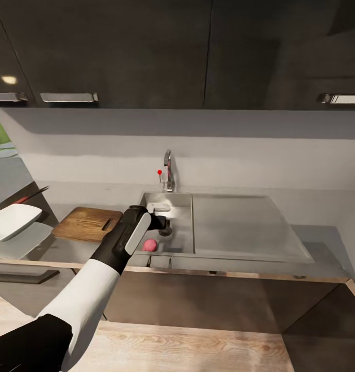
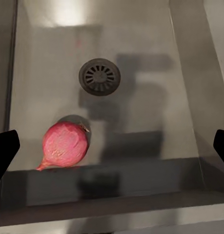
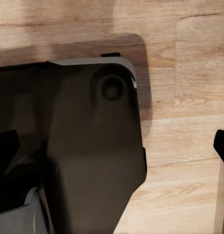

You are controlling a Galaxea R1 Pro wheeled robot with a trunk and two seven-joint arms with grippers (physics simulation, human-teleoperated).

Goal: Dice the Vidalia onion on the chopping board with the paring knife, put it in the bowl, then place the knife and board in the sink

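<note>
Looking down over the dark grey tabletop (image 1: 322, 261), we note the sink (image 1: 249, 222) set into it, tap (image 1: 168, 173) at the back. Left of the basin lies the chopping board (image 1: 87, 223); beyond that, the white bowl (image 1: 12, 221), with the paring knife (image 1: 33, 195) behind it. Our left arm reaches over the basin's front edge. Left gripper (image 2: 112, 146): fingers spread wide, nothing between them, hanging above the pink onion (image 2: 64, 145), which rests on the basin floor near the front wall, apart from the drain (image 2: 99, 76). Right gripper (image 3: 112, 146): wide open, empty, over the robot base (image 3: 87, 146) and wooden floor (image 3: 185, 97).
</note>
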